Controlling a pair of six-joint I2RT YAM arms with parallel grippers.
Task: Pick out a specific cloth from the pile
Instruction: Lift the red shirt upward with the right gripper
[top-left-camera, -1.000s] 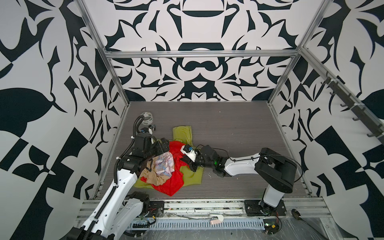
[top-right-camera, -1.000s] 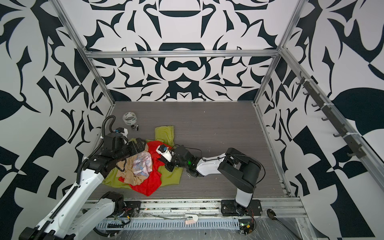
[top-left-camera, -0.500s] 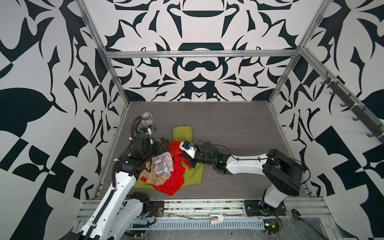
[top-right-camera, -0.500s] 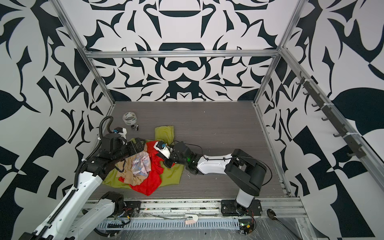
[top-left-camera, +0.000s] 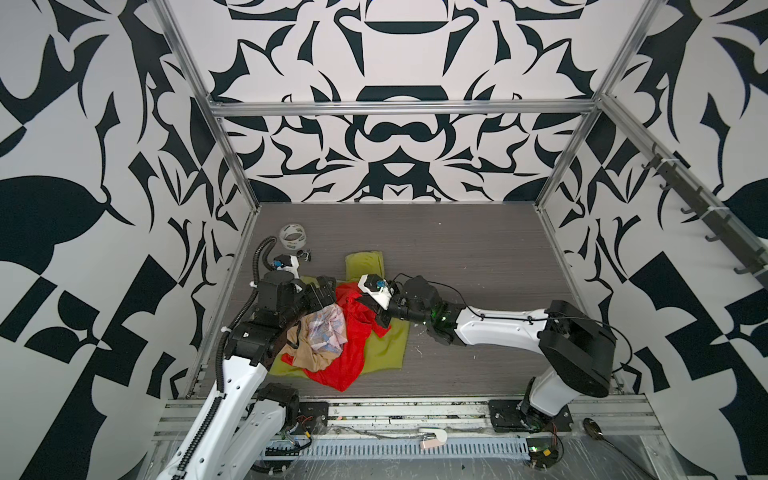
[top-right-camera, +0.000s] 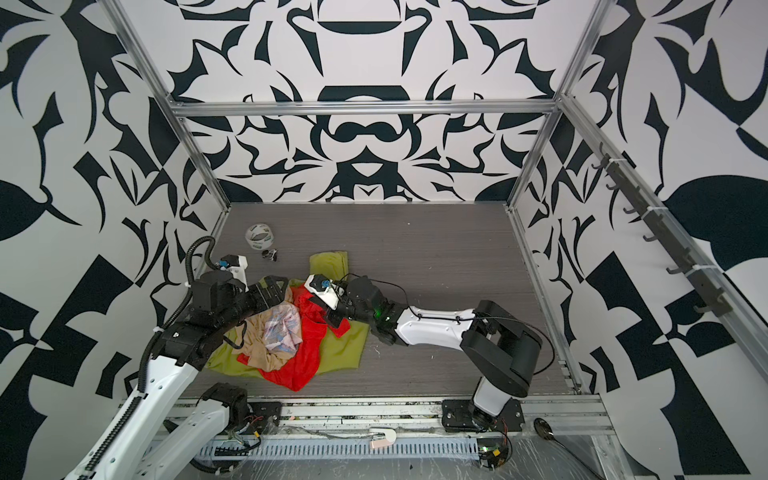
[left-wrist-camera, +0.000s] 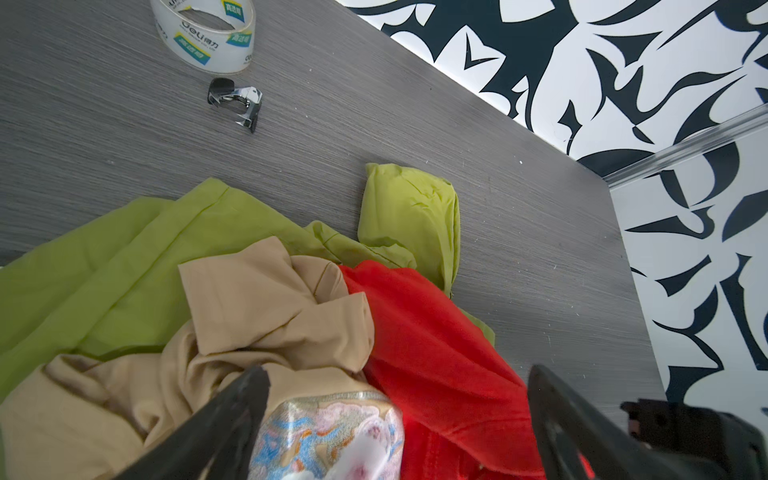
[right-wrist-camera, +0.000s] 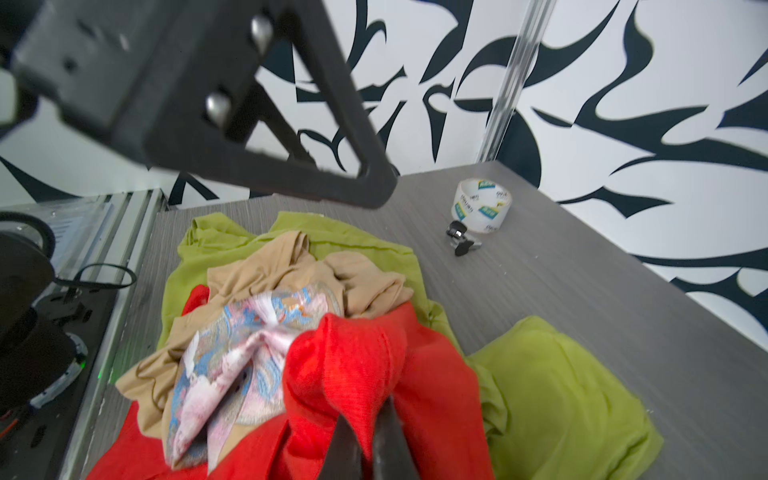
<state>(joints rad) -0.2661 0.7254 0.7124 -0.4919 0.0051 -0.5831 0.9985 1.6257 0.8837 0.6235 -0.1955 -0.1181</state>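
The pile (top-left-camera: 320, 345) of cloths is lying on a grey tabletop (top-left-camera: 457, 257); the red cloth (right-wrist-camera: 436, 395) is sitting within the pile, partly under a beige cloth (top-left-camera: 309, 355) and a pastel printed cloth (top-left-camera: 328, 330), and spreading over an olive-green shirt (top-left-camera: 386, 349) at the bottom of the pile. The right hand (right-wrist-camera: 365, 415) is reaching into the pile, closed and pinching a raised fold of the red cloth; the left hand (left-wrist-camera: 397, 370) is hanging over the top of the pile, spread wide and gripping nothing.
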